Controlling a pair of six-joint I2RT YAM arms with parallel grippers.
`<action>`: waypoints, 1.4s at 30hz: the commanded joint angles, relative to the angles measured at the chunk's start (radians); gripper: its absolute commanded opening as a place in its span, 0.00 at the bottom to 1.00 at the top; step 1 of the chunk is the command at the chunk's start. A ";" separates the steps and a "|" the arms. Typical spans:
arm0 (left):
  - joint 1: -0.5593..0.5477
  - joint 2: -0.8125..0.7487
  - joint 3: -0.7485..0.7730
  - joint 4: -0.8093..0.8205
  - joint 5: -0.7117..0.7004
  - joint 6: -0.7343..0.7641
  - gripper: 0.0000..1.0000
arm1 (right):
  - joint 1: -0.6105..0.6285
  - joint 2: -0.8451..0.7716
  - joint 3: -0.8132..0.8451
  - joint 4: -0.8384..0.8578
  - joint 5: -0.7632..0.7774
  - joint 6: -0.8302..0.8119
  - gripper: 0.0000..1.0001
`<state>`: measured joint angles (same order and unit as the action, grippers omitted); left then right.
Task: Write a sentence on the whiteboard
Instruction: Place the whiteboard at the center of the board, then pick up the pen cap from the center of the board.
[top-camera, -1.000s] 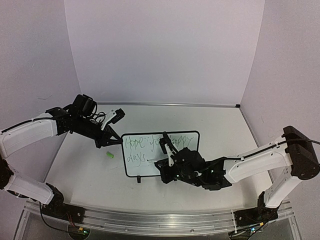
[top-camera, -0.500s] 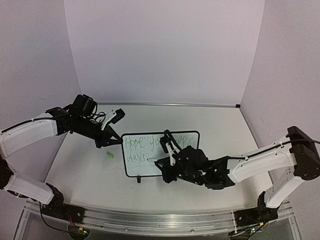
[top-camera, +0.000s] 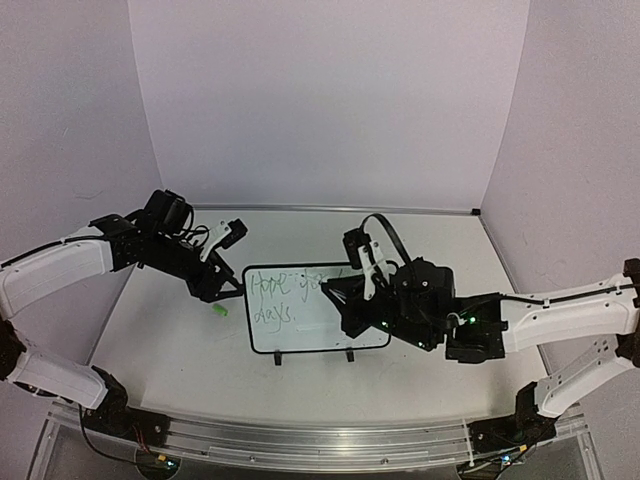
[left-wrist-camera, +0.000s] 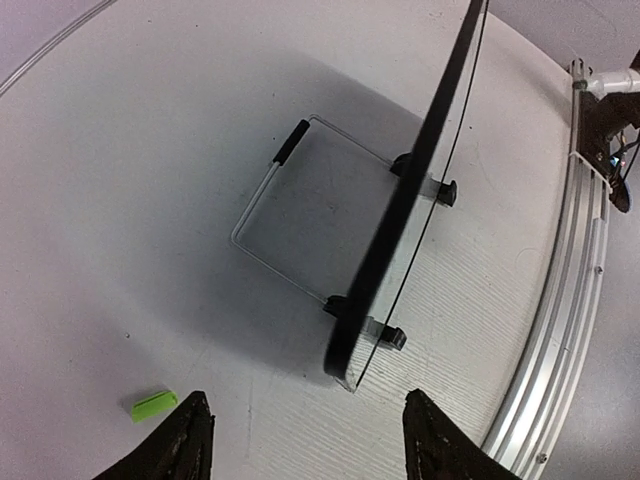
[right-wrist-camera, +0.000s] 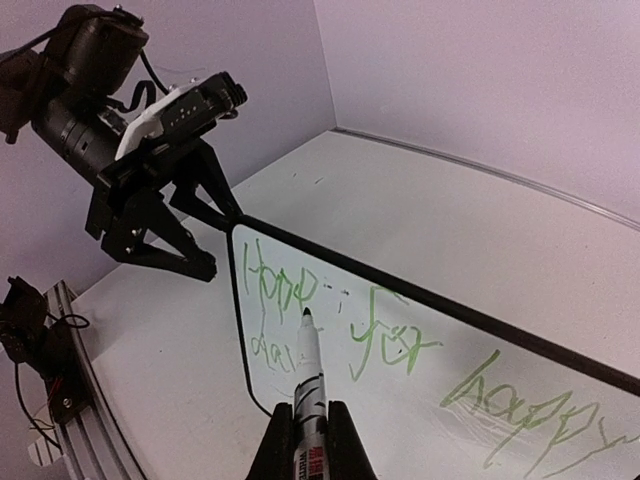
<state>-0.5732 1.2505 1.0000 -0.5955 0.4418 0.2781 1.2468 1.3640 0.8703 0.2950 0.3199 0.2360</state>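
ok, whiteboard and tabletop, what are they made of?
Whiteboard: smooth white face, likely coated plastic or laminate; the thin black rim looks like plastic. Tabletop: matte white with fine grain lines in the left wrist view, probably laminate or painted wood.

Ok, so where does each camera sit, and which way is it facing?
Top external: above and behind the bases, facing down and forward over the table; left arm and right arm show, whiteboard between them.
Left wrist: on the left arm, facing down past the open left tool at the whiteboard's edge and feet.
Right wrist: on the right arm, facing along the marker in the right tool at the sentence.
Shared: the whiteboard in all three; the green cap in top and left wrist.
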 joint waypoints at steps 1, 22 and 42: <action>0.010 -0.072 0.011 0.017 -0.040 -0.023 0.67 | -0.016 -0.057 0.081 -0.095 0.106 -0.076 0.00; 0.028 -0.105 -0.147 0.134 -0.583 -1.055 0.67 | -0.599 -0.163 0.170 -0.369 -0.213 -0.021 0.00; 0.018 0.218 -0.312 0.502 -0.387 -1.287 0.61 | -0.636 -0.237 0.021 -0.270 -0.276 0.014 0.00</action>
<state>-0.5510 1.4270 0.6473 -0.1535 0.0395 -0.9906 0.6117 1.1596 0.9041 -0.0360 0.0525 0.2343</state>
